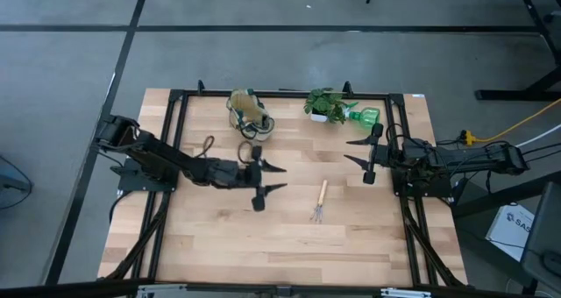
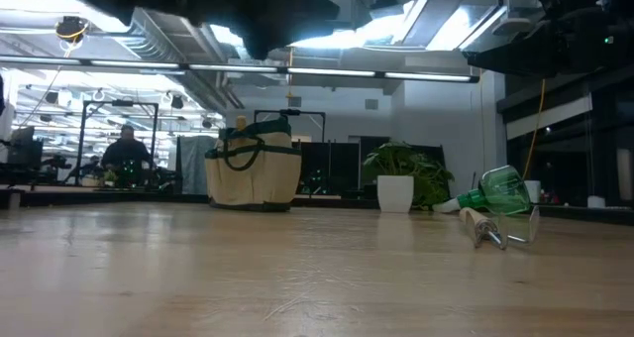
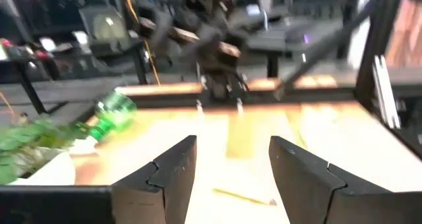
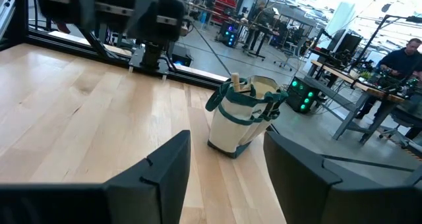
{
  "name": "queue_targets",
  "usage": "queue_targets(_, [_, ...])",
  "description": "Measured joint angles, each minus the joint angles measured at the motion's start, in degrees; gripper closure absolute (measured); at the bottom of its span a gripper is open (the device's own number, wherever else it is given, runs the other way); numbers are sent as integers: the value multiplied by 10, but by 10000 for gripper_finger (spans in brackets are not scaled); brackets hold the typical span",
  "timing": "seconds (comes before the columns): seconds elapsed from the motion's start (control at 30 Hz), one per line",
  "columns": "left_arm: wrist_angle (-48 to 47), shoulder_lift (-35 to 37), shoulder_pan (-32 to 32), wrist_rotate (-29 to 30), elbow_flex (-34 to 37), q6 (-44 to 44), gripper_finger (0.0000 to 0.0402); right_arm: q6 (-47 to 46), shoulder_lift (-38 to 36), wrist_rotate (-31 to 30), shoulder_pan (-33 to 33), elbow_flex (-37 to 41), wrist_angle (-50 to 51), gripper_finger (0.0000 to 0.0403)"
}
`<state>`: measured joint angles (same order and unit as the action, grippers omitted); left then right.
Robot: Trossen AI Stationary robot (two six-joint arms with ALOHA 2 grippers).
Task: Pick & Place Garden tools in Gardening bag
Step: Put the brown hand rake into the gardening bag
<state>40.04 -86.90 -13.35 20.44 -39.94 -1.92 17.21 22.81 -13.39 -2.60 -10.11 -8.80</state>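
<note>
The tan gardening bag (image 1: 248, 112) with green trim stands upright at the far middle of the table; it also shows in the right wrist view (image 4: 244, 115), where a wooden handle (image 4: 234, 83) sticks out of its top. The wooden-handled hand fork (image 1: 319, 202) lies flat on the table right of centre. The bright green plastic tool (image 1: 364, 116) lies on its side at the far right, next to the potted plant. My left gripper (image 1: 273, 179) is open and empty above the table's middle, left of the fork. My right gripper (image 1: 355, 152) is open and empty, near the green tool.
A leafy plant in a white pot (image 1: 326, 103) stands between the bag and the green tool. A black frame (image 1: 175, 105) runs along the table's far, left and right sides. Bare wood lies toward the near edge (image 1: 280, 254). People sit in the room beyond (image 4: 402, 59).
</note>
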Motion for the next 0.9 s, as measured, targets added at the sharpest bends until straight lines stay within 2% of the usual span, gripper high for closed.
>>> queue_targets(0.1, [-72, -23, -10, 0, -49, -11, 215, 0, 0, 0, 0, 0, 0, 208])
queue_targets(0.27, [-117, -77, -22, -11, -114, -38, 215, 0, 0, 0, 0, 0, 0, 208])
queue_targets(0.67, [-120, -226, -27, -30, -200, -66, 215, 0, 0, 0, 0, 0, 0, 208])
queue_targets(0.77, [-117, -256, -26, -61, -214, -65, 215, 0, 0, 0, 0, 0, 0, 208])
queue_targets(0.9, [-108, -288, -23, -129, -238, -63, 215, 0, 0, 0, 0, 0, 3, 208])
